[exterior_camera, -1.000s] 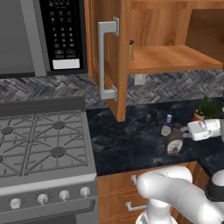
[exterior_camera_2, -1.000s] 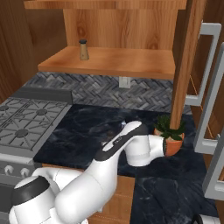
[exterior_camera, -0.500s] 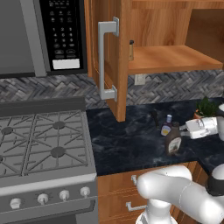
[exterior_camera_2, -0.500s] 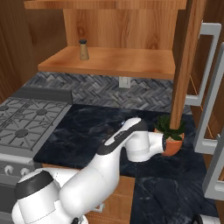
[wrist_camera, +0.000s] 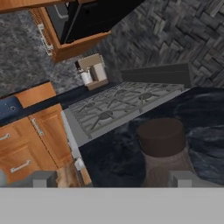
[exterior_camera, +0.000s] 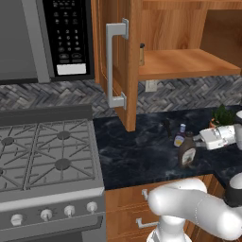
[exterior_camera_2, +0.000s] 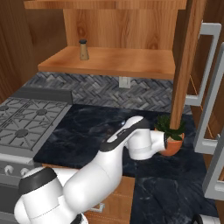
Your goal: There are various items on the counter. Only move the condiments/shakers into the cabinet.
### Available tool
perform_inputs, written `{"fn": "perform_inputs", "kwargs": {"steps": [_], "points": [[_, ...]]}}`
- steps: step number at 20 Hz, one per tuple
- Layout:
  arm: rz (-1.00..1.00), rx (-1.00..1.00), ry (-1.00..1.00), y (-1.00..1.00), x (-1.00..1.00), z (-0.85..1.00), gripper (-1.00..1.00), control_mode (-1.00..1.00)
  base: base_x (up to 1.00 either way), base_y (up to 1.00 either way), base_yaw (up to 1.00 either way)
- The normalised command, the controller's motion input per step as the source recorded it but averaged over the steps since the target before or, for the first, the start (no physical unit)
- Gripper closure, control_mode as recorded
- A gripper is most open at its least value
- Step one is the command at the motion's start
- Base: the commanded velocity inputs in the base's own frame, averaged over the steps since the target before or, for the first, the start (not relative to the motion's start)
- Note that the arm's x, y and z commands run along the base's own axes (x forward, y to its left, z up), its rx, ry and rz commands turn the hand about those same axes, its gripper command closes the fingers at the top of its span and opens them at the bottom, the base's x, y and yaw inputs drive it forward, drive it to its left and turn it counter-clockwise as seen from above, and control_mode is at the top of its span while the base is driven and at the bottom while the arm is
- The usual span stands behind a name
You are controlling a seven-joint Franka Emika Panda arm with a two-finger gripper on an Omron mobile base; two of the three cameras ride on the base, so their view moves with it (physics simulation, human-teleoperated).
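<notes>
While the arm reaches in from the right of the left base view, its gripper [exterior_camera: 201, 140] sits low over the counter [exterior_camera: 137, 156], pointing at the cap of the syrup bottle [exterior_camera: 187, 150] and very close to it; I cannot tell whether they touch. The small blue bottle [exterior_camera: 179, 135] stands just behind the syrup bottle, and a tiny dark object [exterior_camera: 167, 127] stands a little farther back. The plant [exterior_camera: 221, 116] is at the right, near the wall. Up in the open cabinet [exterior_camera: 189, 64] the wooden shaker [exterior_camera: 141, 54] stands upright on the shelf, near its left end, just behind the door with the long silver handle [exterior_camera: 114, 66]. The stove [exterior_camera: 45, 151] lies to the left of the counter.

From the right base view, the shaker [exterior_camera_2: 83, 49] stands on the left part of the cabinet shelf [exterior_camera_2: 113, 62]. The white arm curves across the counter [exterior_camera_2: 87, 131] and hides both bottles, ending just beside the plant [exterior_camera_2: 171, 136] in its orange pot.

Seen from the hand view, the two light grey fingertips [wrist_camera: 186, 178] stand wide apart at the bottom, holding nothing, and the syrup bottle's black cap [wrist_camera: 161, 136] rises between them, nearer the right one. Beyond lies the stove [wrist_camera: 118, 105].
</notes>
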Motion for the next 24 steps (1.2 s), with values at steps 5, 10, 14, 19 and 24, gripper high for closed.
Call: {"fn": "perform_inputs", "kwargs": {"steps": [5, 10, 14, 19, 24], "points": [[0.00, 0.00, -0.02, -0.05, 0.11, 0.00, -1.00, -1.00, 0.00, 0.00, 0.00], [0.00, 0.00, -0.06, -0.03, 0.33, 0.00, -1.00, -1.00, 0.00, 0.00, 0.00], [0.00, 0.00, -0.05, -0.03, 0.26, 0.00, -1.00, -1.00, 0.00, 0.00, 0.00], [0.00, 0.00, -0.02, 0.00, 0.00, 0.00, -1.00, -1.00, 0.00, 0.00, 0.00], [0.00, 0.00, -0.03, 0.00, -0.09, 0.00, -1.00, -1.00, 0.00, 0.00, 0.00]]}}
